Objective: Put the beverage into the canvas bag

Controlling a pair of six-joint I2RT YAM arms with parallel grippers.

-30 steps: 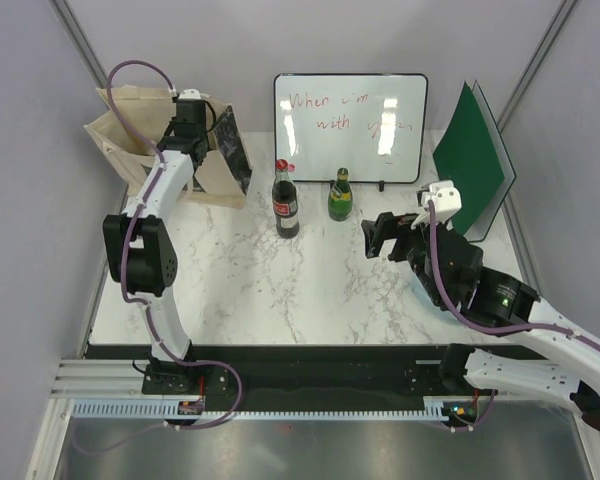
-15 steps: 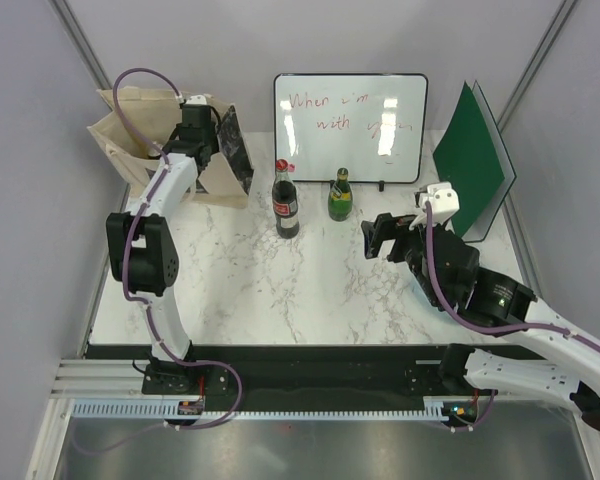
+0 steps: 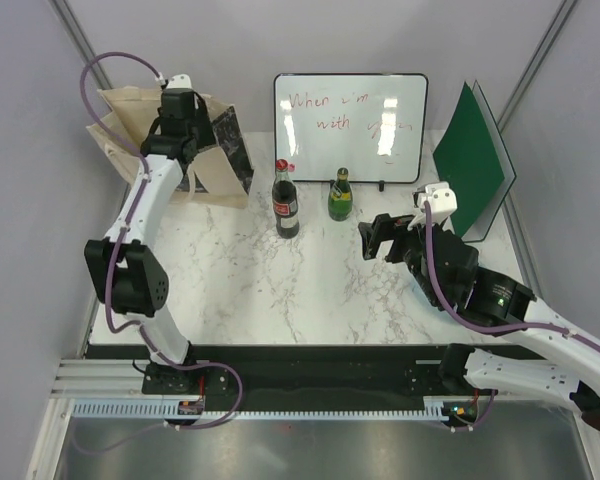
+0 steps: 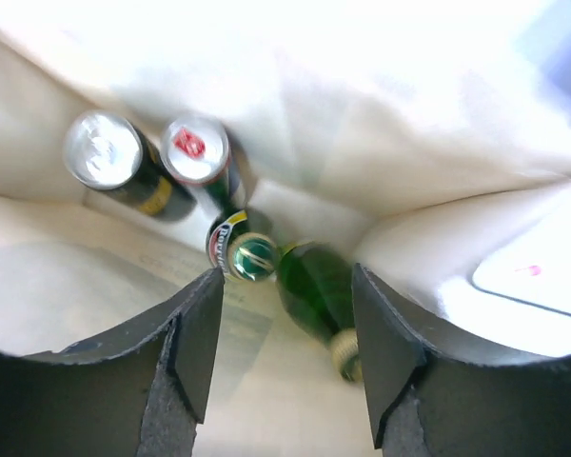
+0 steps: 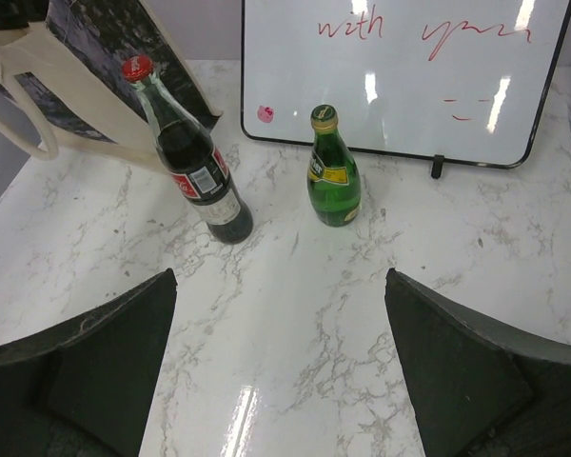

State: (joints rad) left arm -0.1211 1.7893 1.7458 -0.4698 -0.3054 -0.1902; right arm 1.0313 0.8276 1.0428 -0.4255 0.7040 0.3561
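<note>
The canvas bag (image 3: 125, 125) stands at the far left corner, its black print (image 3: 232, 148) facing right. My left gripper (image 3: 183, 140) is open and empty above the bag's mouth, pointing down into it. In the left wrist view (image 4: 285, 314) the bag's cloth walls (image 4: 362, 114) hold two cans (image 4: 105, 152) and green bottles (image 4: 314, 290). A cola bottle (image 3: 285, 205) with a red cap and a small green bottle (image 3: 340, 197) stand upright mid-table. My right gripper (image 3: 383, 232) is open and empty, right of them; in its wrist view (image 5: 279, 281) the cola bottle (image 5: 195, 162) and green bottle (image 5: 333, 176) are ahead.
A whiteboard (image 3: 350, 125) with red writing stands behind the two bottles. A green folder (image 3: 470, 165) leans at the far right. Grey walls close in the table on the left, back and right.
My left gripper has moved up, still over the bag's opening. The right arm has barely moved. Both bottles stand where they were.
</note>
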